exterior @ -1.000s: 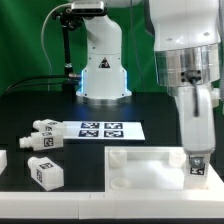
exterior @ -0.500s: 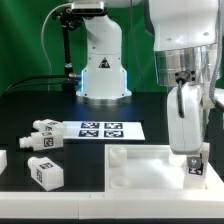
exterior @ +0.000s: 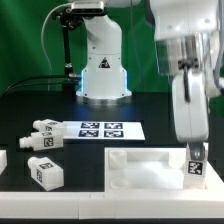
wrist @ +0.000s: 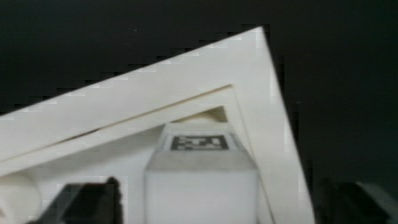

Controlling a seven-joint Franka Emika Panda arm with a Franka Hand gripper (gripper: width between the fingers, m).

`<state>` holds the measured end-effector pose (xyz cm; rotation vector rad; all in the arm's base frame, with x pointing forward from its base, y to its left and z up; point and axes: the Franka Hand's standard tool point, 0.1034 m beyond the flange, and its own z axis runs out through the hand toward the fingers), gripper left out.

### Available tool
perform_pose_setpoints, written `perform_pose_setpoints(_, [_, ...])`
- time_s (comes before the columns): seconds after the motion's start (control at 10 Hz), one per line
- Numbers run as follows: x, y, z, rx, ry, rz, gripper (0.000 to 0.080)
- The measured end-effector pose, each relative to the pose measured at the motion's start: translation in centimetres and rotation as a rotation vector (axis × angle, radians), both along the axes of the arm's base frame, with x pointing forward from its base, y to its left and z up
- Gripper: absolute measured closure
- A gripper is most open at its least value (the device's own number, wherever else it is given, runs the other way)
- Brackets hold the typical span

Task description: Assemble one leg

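My gripper [exterior: 191, 150] has let go of the leg [exterior: 194, 168], a small white post with a black-and-white tag. The leg stands upright at the corner of the large white panel [exterior: 140, 163] on the exterior view's right. In the wrist view the leg [wrist: 199, 175] stands between my jaws, its tag facing the camera, inside the panel's raised corner rim [wrist: 249, 70]. Two dark fingers show beside it.
Three loose white tagged legs [exterior: 45, 128] [exterior: 38, 142] [exterior: 45, 170] lie on the black table on the exterior view's left. The marker board [exterior: 100, 128] lies behind the panel. The robot base [exterior: 100, 75] stands at the back.
The wrist has turned and shifted slightly above the panel's right corner. The gripper has opened and risen a little, and the leg stays standing in the corner.
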<state>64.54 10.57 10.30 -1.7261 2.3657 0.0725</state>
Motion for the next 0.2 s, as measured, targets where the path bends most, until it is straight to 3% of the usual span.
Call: perform_pose_setpoints(0.2, [0.0,-0.04,-0.08,-0.002,-0.001,0.005,0.0158])
